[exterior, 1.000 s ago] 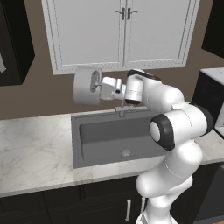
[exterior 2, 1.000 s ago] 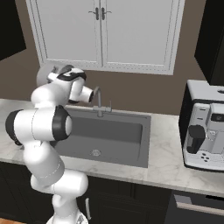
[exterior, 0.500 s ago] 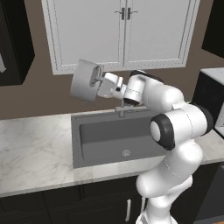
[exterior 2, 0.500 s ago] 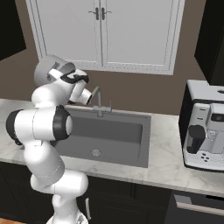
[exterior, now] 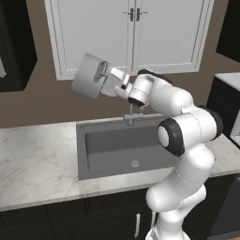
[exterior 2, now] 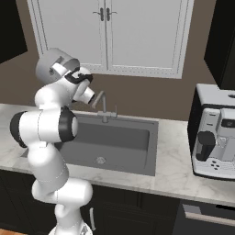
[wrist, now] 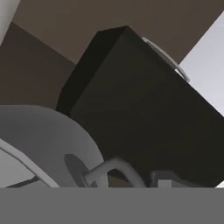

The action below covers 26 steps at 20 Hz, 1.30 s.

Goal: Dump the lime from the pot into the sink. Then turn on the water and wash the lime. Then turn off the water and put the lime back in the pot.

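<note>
1. The pot (exterior: 89,76) is being held up in the air by the gripper (exterior: 104,75), above the left end of the sink (exterior: 108,150) and in front of the brown wall below the cabinet (exterior: 131,33).
2. In the left base view the pot is being shown tilted, its base turned toward the camera and upward to the left, its mouth turned away toward the arm.
3. In the right base view the pot (exterior 2: 54,64) is being seen above the arm's shoulder, its rim facing the camera, with the gripper (exterior 2: 62,69) at that rim.
4. The claw is being kept clenched on the pot at one loop handle; in the hand view that handle (wrist: 114,169) is being shown as a pale loop beside the pot's grey wall (wrist: 48,144).
5. The fingertips themselves are not being shown clearly in the hand view.
6. The lime is not being made out; whether it is inside the pot cannot be told.
7. The sink basin is being shown dark grey, with the drain (exterior: 135,164) in its middle.
8. The faucet (exterior 2: 104,106) is being seen at the sink's back edge, just right of the arm's wrist in the right base view.
9. A coffee machine (exterior 2: 215,133) is being shown on the counter (exterior 2: 174,160), well apart from the sink on the right.
</note>
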Available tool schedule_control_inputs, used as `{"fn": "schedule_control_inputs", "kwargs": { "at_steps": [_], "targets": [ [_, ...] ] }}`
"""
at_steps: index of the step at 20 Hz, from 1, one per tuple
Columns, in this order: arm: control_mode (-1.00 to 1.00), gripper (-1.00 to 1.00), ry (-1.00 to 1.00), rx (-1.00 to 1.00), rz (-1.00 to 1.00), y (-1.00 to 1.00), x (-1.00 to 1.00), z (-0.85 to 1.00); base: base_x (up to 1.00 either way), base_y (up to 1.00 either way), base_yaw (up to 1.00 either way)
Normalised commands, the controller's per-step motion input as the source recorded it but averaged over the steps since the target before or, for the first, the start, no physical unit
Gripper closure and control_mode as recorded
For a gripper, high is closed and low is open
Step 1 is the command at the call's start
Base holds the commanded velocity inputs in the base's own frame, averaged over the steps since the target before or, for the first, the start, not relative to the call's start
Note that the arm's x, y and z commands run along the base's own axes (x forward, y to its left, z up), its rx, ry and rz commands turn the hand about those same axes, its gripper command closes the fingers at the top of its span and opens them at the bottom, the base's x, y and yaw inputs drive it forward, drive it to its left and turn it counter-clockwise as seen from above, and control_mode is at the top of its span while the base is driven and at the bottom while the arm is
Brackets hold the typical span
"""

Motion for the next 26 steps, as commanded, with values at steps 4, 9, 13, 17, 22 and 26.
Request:
{"fn": "schedule_control_inputs", "kwargs": {
  "at_steps": [4,9,13,17,22,26],
  "targets": [
    [-1.00,1.00,0.07,0.08,0.00,0.00,0.40,0.31,0.00,0.00,0.00],
    [-1.00,1.00,0.08,0.06,0.00,0.00,0.57,0.26,0.00,0.00,0.00],
    [-1.00,1.00,0.07,0.03,0.00,0.00,0.59,0.21,0.00,0.00,0.00],
    [-1.00,1.00,0.00,0.01,0.00,0.00,-0.17,0.29,0.00,0.00,0.00],
    [-1.00,1.00,-0.03,-0.06,0.04,0.00,-0.97,0.15,0.00,0.00,0.00],
    [-1.00,1.00,-0.11,-0.28,0.02,0.00,-1.00,0.14,0.00,0.00,0.00]
  ]
}}
